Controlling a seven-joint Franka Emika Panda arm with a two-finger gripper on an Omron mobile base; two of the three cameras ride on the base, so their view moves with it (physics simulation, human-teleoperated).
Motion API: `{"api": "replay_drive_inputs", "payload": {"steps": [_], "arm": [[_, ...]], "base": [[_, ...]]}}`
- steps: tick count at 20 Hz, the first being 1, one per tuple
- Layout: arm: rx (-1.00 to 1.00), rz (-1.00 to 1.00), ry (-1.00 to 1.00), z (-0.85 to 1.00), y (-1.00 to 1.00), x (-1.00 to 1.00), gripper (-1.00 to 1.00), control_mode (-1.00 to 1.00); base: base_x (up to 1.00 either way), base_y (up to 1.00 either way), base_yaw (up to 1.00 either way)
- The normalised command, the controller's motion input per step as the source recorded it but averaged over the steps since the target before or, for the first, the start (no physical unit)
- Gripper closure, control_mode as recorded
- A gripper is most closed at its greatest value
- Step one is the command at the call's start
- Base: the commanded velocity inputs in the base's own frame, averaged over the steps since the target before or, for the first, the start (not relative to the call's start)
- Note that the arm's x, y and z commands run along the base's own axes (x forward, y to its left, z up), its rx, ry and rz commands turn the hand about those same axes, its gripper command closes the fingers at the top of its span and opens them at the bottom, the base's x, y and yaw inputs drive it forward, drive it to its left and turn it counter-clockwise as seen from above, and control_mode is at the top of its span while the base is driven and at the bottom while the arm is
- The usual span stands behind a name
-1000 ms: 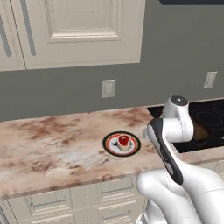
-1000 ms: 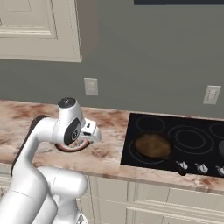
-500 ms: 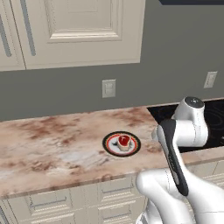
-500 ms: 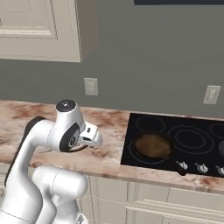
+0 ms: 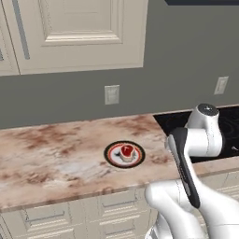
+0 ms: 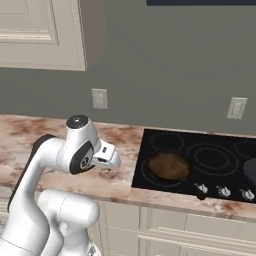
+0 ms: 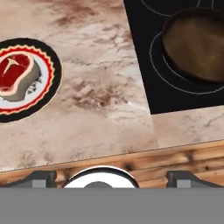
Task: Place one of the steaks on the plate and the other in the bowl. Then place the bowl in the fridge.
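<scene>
Fingers: two dark tips, one (image 7: 39, 178) at each lower corner of the hand view, set wide apart with nothing between them.
Gripper (image 7: 111, 178): above the front edge of the marble counter (image 7: 100, 87), empty; seen from the right base camera as a white hand (image 6: 106, 155) pointing toward the cooktop.
Steak (image 7: 15, 72): one raw-red slab with a pale fat rim, lying flat on the plate, well apart from the fingers.
Plate (image 7: 48, 52): black rim, red ring, white centre; on the counter to the left of the cooktop, near the counter's front half (image 5: 124, 153).
Frying pan (image 6: 169, 166): brown, round, on the near left burner of the cooktop, its contents not discernible.
Cooktop (image 6: 215, 160): black glass, ringed burners, knobs along its front edge.
Wall: grey, with a pale socket (image 5: 111, 94) above the plate.
Upper cabinets (image 5: 74, 32): cream, panelled.
</scene>
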Motion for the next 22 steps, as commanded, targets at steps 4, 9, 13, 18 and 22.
{"api": "replay_drive_inputs", "payload": {"steps": [4,9,13,18,22], "arm": [[0.00,0.00,0.00,0.00,0.00,0.00,-1.00,1.00],[0.00,0.00,0.00,0.00,0.00,0.00,-1.00,1.00],[0.00,0.00,0.00,0.00,0.00,0.00,-1.00,1.00],[0.00,0.00,0.00,0.00,0.00,0.00,-1.00,1.00],[0.00,0.00,0.00,0.00,0.00,0.00,-1.00,1.00]], "base": [[0.02,-1.00,0.00],[0.00,-1.00,0.00],[0.00,-1.00,0.00],[0.05,-1.00,0.00],[0.12,-0.96,0.00]]}}
